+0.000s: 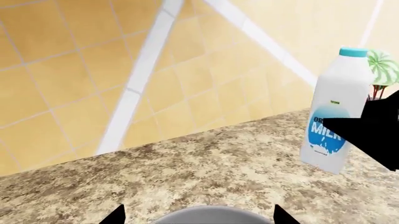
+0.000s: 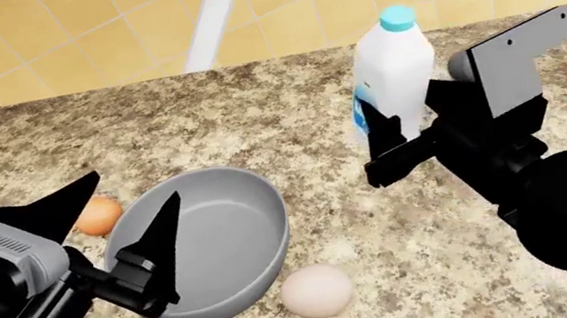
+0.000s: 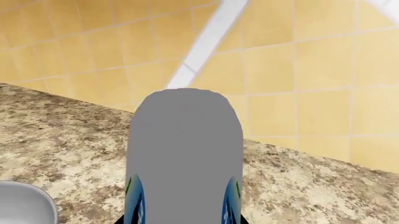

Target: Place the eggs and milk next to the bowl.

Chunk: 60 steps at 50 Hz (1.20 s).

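Both eggs (image 2: 97, 215) already flank the bowl (image 2: 208, 244); right gripper (image 2: 389, 145) pinches the milk (image 2: 392, 78) at two o'clock, left gripper (image 2: 121, 231) spread idle.

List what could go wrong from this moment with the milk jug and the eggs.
1. The right gripper is closed on the tall milk jug low on its body; the jug might tip when set down or released.
2. The left gripper, open, straddles the grey bowl's rim; a careless move might shove the bowl into the pale egg or the orange-brown egg beside it.
3. Either egg, lying loose on the granite countertop, may roll if nudged.
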Available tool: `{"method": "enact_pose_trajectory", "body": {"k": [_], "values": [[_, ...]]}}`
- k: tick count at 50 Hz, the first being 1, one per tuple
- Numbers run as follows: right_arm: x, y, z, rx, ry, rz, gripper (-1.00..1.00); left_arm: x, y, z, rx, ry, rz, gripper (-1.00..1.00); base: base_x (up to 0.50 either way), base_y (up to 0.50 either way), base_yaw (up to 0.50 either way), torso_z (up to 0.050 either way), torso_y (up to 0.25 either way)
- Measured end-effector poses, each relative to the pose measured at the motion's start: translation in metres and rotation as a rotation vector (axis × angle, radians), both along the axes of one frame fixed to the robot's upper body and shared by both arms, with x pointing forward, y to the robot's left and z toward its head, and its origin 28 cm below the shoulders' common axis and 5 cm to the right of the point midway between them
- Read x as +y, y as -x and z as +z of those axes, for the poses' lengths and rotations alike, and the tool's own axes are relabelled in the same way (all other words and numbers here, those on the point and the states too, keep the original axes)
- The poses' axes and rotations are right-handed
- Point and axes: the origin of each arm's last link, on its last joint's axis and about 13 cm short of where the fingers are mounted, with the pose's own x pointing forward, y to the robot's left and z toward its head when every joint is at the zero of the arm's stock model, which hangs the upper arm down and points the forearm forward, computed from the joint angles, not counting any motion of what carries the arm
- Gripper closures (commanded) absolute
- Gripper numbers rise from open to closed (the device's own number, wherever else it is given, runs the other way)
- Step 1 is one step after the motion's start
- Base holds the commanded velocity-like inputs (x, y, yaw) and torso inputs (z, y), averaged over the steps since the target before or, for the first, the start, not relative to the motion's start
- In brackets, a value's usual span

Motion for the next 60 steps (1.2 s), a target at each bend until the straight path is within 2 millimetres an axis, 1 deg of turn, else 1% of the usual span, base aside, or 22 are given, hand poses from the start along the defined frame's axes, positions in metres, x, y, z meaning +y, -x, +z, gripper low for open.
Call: {"method": "enact_pose_trajectory", "body": {"k": [15,29,47,60], "values": [[0.010,-0.029,-0.010,0.010,-0.053,0.099,1.00,0.001,-0.003,0.000,0.001,0.002,0.005,-1.00,0.00,0.00,0.00,0.001,0.001],[0.018,-0.045,-0.027,0.057,-0.085,0.165,1.00,0.001,-0.004,0.001,-0.003,0.005,0.008,-1.00,0.00,0.00,0.00,0.000,0.001],[0.030,-0.051,-0.047,0.123,-0.082,0.241,1.00,0.002,-0.005,0.001,0.004,0.016,-0.002,-1.00,0.00,0.00,0.00,0.001,0.001],[0.035,-0.052,-0.056,0.148,-0.066,0.271,1.00,0.002,-0.005,0.001,0.009,0.027,-0.008,-1.00,0.00,0.00,0.00,0.000,0.001]]}}
